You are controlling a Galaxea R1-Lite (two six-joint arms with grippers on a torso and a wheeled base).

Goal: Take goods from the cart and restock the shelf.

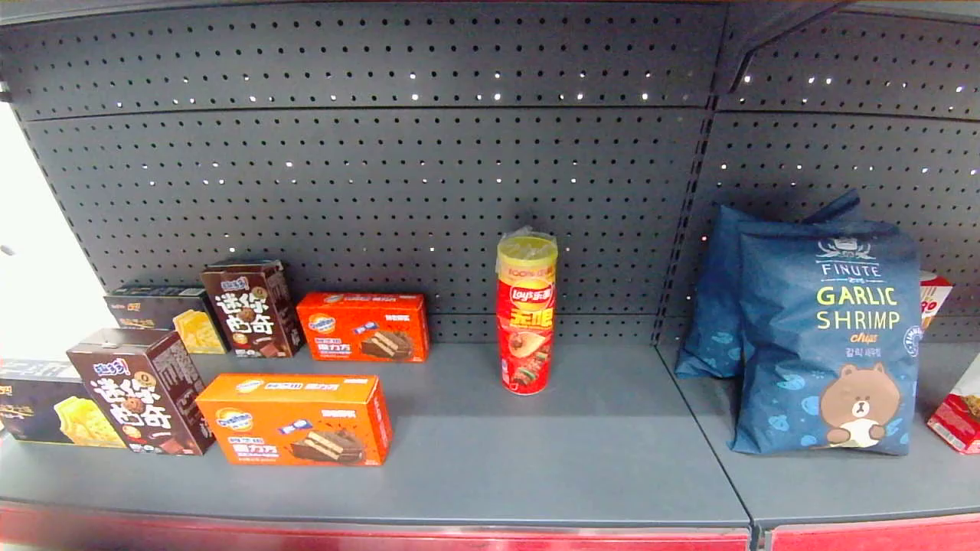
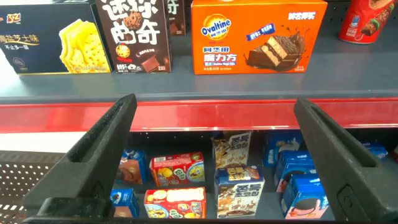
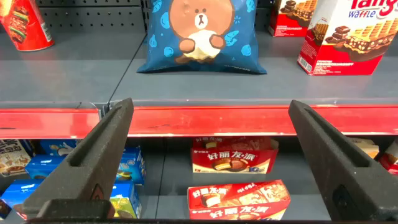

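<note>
The grey shelf (image 1: pixel 551 451) carries a red chips can (image 1: pixel 526 314) standing upright near its middle. Left of it stand two orange cake boxes (image 1: pixel 297 419), two brown cookie boxes (image 1: pixel 142 390) and dark boxes with a yellow picture (image 1: pixel 53 402). My left gripper (image 2: pixel 214 102) is open and holds nothing, in front of the red shelf edge (image 2: pixel 211 115), below the orange cake box (image 2: pixel 258 36). My right gripper (image 3: pixel 211 104) is open with nothing in it, level with the red edge below the blue bear bag (image 3: pixel 200 34).
Two blue chip bags (image 1: pixel 831 337) lean against the pegboard on the right bay, with red packs (image 1: pixel 957 417) beyond. A waffle box (image 3: pixel 348 37) stands right of the bag. The lower shelf holds small snack boxes (image 2: pixel 177 169) and red pie boxes (image 3: pixel 235 155). Bare shelf lies around the can.
</note>
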